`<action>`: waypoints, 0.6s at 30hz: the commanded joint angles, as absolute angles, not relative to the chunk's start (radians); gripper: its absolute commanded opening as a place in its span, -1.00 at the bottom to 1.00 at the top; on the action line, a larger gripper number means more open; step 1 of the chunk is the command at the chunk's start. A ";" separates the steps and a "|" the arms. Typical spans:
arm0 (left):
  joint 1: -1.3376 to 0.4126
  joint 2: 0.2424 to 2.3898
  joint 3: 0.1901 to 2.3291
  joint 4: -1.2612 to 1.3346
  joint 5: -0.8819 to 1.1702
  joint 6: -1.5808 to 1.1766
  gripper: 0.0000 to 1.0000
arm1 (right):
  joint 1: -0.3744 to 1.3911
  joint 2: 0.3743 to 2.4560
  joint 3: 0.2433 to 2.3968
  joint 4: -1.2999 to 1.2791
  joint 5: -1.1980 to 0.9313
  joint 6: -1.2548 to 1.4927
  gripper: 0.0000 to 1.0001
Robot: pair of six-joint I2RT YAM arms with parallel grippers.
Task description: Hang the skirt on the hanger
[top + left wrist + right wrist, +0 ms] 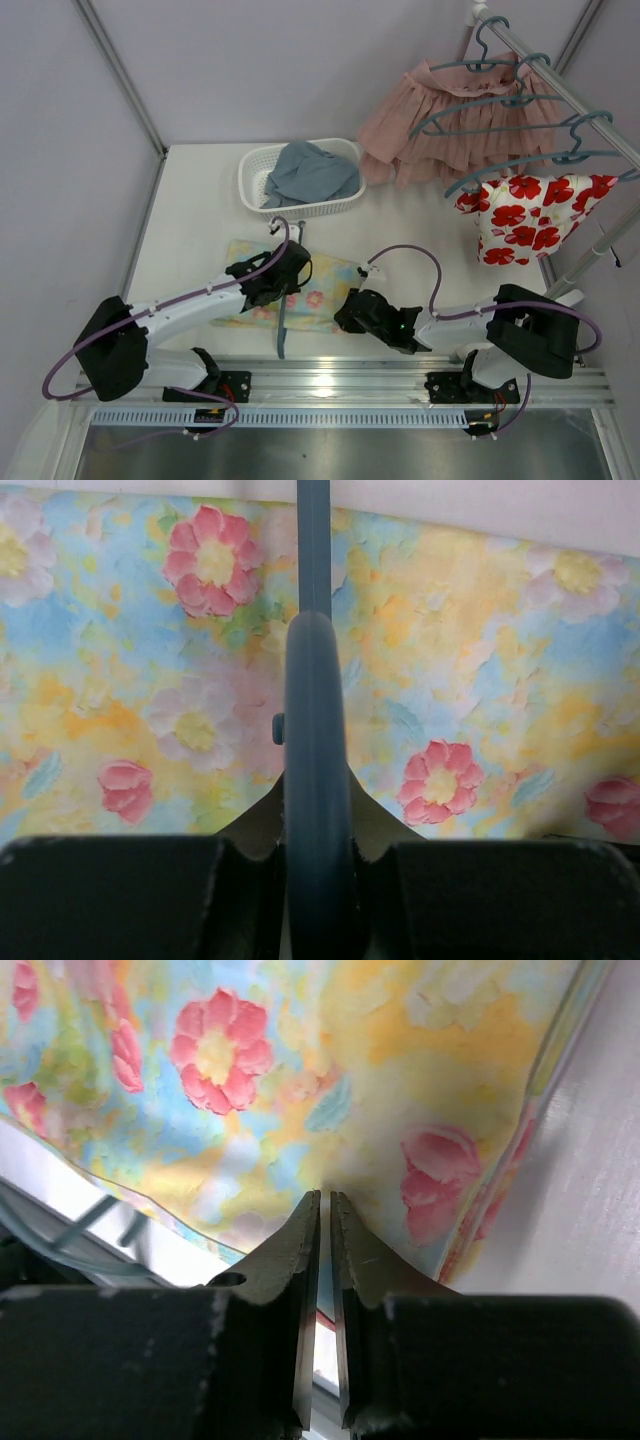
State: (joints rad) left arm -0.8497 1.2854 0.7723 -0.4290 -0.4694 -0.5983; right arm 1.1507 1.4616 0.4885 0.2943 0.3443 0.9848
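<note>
Left gripper (318, 825): clenched on the hanger (316, 710). The bar runs straight up the middle of the left wrist frame, over the skirt (480, 680); contact between the two cannot be told.

The skirt lies flat on the bench (190, 210), at the centre of the top view, between the two arms.

Right gripper (325, 1210): jaws pressed almost together with a thin slit left, tips at the skirt's right edge. Whether cloth is pinched cannot be told.

Step judged: the skirt is to be fed onto the hanger; not yet done.

- The hanger should be held level and low over the cloth, with a firm clamp.
- The cloth edge should be pinched securely before lifting, then drawn evenly across the bar.

Risk noted: cloth bunching up or sliding off the slim bar.
</note>
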 commanded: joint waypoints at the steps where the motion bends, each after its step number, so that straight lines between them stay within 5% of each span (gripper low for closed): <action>1: -0.810 1.232 0.788 -0.422 -0.439 -0.520 -0.74 | 1.158 1.480 0.477 0.301 0.382 0.991 -0.75; 15: -0.779 1.174 0.802 -0.460 -0.393 -0.520 -0.78 | 1.167 1.471 0.501 0.288 0.387 0.977 -0.77; 18: -0.779 1.175 0.859 -0.518 -0.368 -0.508 -0.80 | 1.183 1.389 0.534 0.278 0.364 0.942 -0.60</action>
